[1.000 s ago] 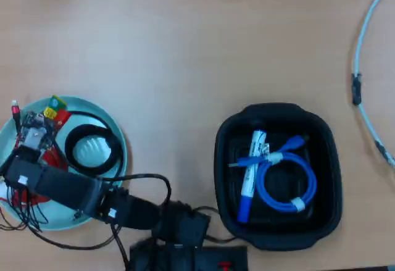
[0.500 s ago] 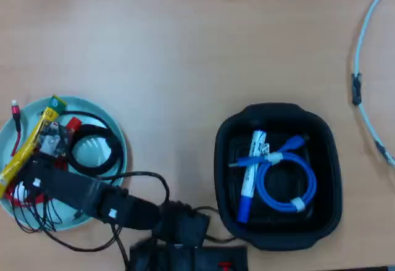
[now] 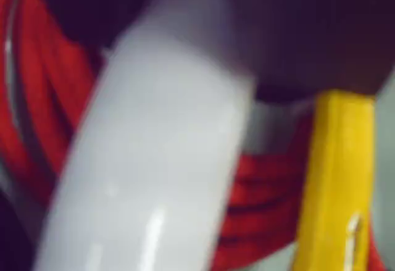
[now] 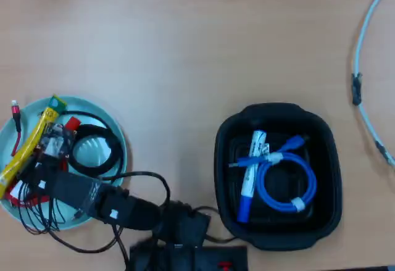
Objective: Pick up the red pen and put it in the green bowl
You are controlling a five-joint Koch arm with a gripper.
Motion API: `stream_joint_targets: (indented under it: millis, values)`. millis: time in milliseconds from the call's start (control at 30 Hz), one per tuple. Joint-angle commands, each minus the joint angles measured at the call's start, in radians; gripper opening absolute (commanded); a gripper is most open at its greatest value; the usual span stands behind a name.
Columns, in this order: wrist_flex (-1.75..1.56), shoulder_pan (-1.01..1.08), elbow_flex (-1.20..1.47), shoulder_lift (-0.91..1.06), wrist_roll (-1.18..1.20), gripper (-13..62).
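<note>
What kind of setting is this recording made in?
Probably a hobbyist's desk or small lab bench: a plain wooden table, a black tray holding a blue cable and a marker, and loose wires around the green bowl.

A: Where is there room in the overhead view?
B: The table (image 4: pixel 185 42) is bare from nine round to two o'clock.
A: And what's crowded?
B: At eight, the green bowl (image 4: pixel 117 136) sits under the arm (image 4: pixel 92 197), a yellow stick (image 4: pixel 24 150) and red cable (image 4: pixel 15 120). At four, the black tray (image 4: pixel 278 113) holds a blue-capped marker (image 4: pixel 250 175) and blue cable (image 4: pixel 290 191).
</note>
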Motion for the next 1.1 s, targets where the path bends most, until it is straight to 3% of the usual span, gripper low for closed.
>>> stream_joint_targets:
  millis: [0, 67, 300, 400, 700, 1067]
  values:
    - [0.061, -0.005, -0.017, 0.046, -0.005, -5.3]
    - [0.091, -0.006, -0.025, 0.049, -0.023, -0.3]
    - [0.279, -0.006, -0.031, 0.106, -0.052, 29.6]
    - [0.391, -0.005, -0.031, 0.144, -0.087, 37.9]
    - [0.606, 0.017, -0.031, 0.344, -0.095, 39.9]
    - [0.687, 0.207, -0.031, 0.597, -0.097, 39.9]
